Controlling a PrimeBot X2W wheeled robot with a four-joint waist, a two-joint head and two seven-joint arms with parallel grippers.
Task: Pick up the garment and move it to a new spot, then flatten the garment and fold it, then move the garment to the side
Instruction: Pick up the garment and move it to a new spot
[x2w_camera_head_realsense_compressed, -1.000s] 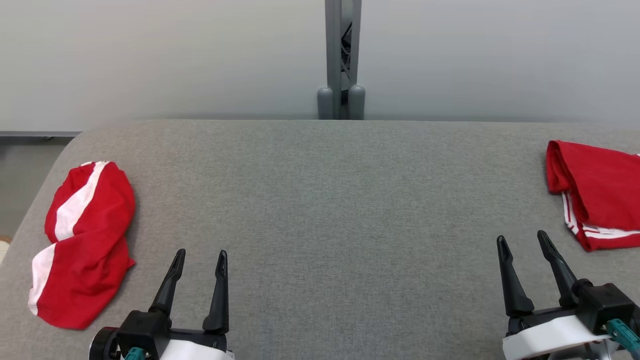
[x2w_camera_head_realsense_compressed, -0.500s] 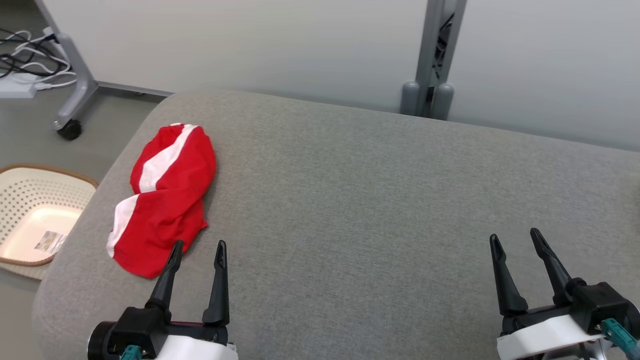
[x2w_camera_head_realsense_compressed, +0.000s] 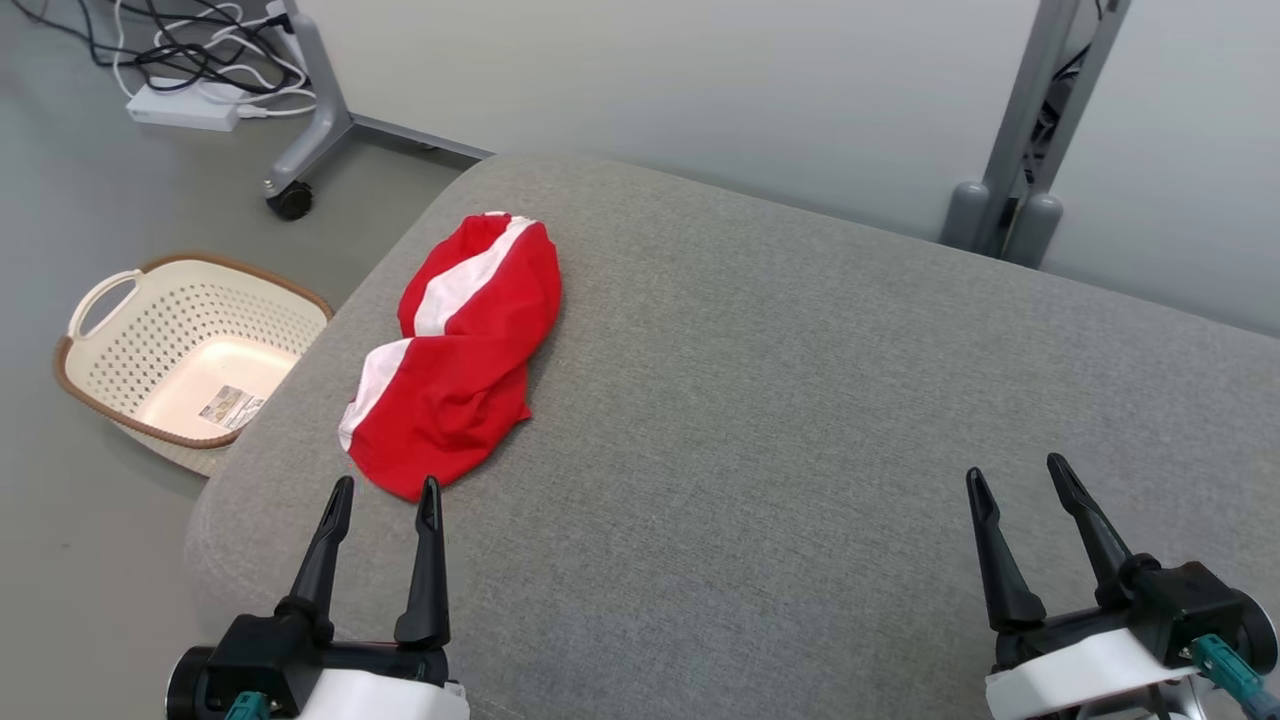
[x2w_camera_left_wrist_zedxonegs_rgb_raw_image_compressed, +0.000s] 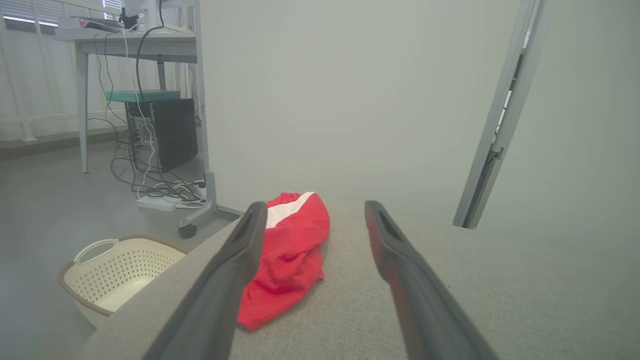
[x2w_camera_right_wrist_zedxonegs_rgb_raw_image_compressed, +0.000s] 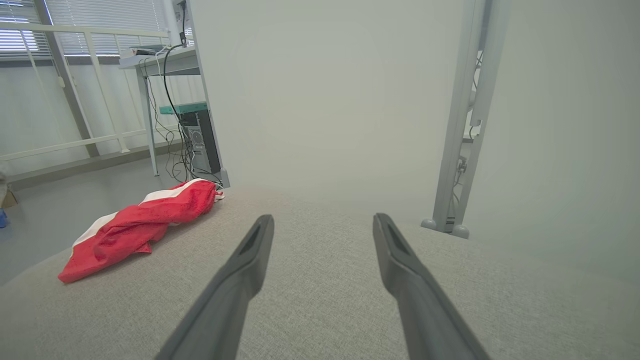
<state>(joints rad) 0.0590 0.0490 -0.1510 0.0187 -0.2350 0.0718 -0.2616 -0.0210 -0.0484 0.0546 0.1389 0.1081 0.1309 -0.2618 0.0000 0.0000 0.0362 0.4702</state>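
Observation:
A crumpled red garment (x2w_camera_head_realsense_compressed: 460, 355) with white stripes lies near the left end of the grey padded table (x2w_camera_head_realsense_compressed: 800, 420). My left gripper (x2w_camera_head_realsense_compressed: 385, 492) stands open just short of the garment's near edge, nothing between its fingers. The left wrist view has the garment (x2w_camera_left_wrist_zedxonegs_rgb_raw_image_compressed: 287, 260) ahead, partly behind the left finger (x2w_camera_left_wrist_zedxonegs_rgb_raw_image_compressed: 240, 255). My right gripper (x2w_camera_head_realsense_compressed: 1012, 476) is open at the lower right, well away from the cloth. In the right wrist view the garment (x2w_camera_right_wrist_zedxonegs_rgb_raw_image_compressed: 135, 227) lies far off to the left.
A cream perforated basket (x2w_camera_head_realsense_compressed: 185, 345) sits on the floor left of the table's rounded corner. A wheeled stand leg (x2w_camera_head_realsense_compressed: 310, 110) and cables (x2w_camera_head_realsense_compressed: 190, 60) are behind it. A grey post (x2w_camera_head_realsense_compressed: 1010, 180) rises behind the table's far edge.
The head camera has swung to the left, so the whole picture shifted right. A second red garment at the right has left the picture and the basket has come in. Both grippers stay open.

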